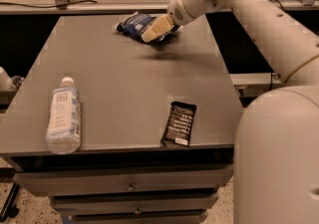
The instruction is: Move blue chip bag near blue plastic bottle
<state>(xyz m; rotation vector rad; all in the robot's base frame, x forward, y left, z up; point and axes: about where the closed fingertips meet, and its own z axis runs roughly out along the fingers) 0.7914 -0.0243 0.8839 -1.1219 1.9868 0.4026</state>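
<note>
Single camera view, looking down across a grey flat-topped table [124,78] with grey drawers [130,186] beneath its front edge. My white, tube-shaped arm [259,14] reaches in from the right foreground and stretches to the far side of the table. At its end, my tan-tipped gripper [156,28] sits at the right end of the crumpled dark blue foil chip bag with white lettering [132,22], overlapping it from this angle. The gripper is spread wide, not pinching the bag; I cannot tell whether it touches the foil. The bag lies near the far edge of the table, about midway across. The clear plastic water bottle with a pale blue label and white cap [63,116] lies on its side at the near left, cap pointing away, well apart from the bag. A flat black rectangular wrapper [179,124] lies at the near edge, right of centre.
</note>
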